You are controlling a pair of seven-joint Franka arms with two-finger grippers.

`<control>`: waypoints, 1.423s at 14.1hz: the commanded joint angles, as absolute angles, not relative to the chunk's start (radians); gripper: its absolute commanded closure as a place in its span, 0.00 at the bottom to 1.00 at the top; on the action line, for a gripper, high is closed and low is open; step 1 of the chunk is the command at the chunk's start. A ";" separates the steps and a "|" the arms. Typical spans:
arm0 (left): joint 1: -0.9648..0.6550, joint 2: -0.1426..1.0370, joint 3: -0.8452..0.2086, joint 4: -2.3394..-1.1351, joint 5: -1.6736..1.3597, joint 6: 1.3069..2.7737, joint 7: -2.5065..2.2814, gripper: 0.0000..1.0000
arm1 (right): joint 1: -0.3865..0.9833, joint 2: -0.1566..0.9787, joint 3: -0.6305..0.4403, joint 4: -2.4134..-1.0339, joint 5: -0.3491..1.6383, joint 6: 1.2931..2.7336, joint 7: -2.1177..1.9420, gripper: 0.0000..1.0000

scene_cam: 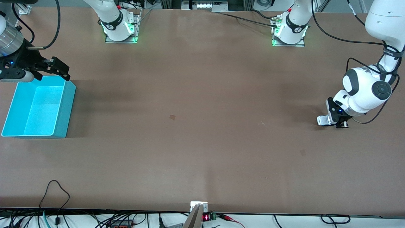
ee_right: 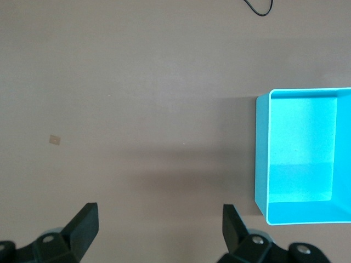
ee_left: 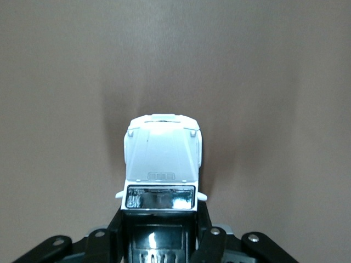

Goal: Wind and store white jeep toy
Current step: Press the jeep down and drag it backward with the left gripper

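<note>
Brown worktop (scene_cam: 202, 126) carries a turquoise bin (scene_cam: 68, 107) beneath the spread, empty, waiting right pincer (scene_cam: 60, 68). The left pincer (ee_left: 159, 241), low at its own end, clenches the white jeep toy (ee_left: 162, 159) by its cabin sides: light, rigid, probably slick plastic.

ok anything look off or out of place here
Nothing stands out. The left gripper is shut on the white jeep toy, low at the table, at the left arm's end. The turquoise bin sits upright and empty; the open right gripper waits beside it.
</note>
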State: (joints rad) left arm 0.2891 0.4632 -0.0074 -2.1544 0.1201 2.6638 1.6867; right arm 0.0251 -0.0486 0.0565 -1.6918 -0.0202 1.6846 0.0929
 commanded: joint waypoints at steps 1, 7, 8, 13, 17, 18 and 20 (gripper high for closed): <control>0.319 0.594 -0.005 -2.123 0.138 2.694 1.706 0.88 | 0.014 -0.052 0.064 -1.686 -0.025 1.680 0.086 0.00; 0.341 0.597 -0.005 -2.109 0.138 2.694 1.740 0.88 | 0.014 -0.052 0.064 -1.686 -0.025 1.680 0.086 0.00; 0.342 0.597 -0.005 -2.109 0.137 2.694 1.741 0.88 | 0.014 -0.052 0.064 -1.686 -0.025 1.680 0.086 0.00; 0.345 0.597 -0.005 -2.109 0.137 2.694 1.740 0.88 | 0.014 -0.052 0.064 -1.686 -0.025 1.681 0.086 0.00; 0.344 0.575 -0.012 -2.109 0.138 2.692 1.738 0.00 | 0.014 -0.052 0.064 -1.686 -0.025 1.678 0.086 0.00; 0.344 0.562 -0.014 -2.109 0.138 2.691 1.740 0.00 | 0.014 -0.052 0.064 -1.686 -0.025 1.678 0.086 0.00; 0.339 0.532 -0.015 -2.109 0.138 2.672 1.740 0.00 | 0.014 -0.052 0.064 -1.686 -0.025 1.678 0.086 0.00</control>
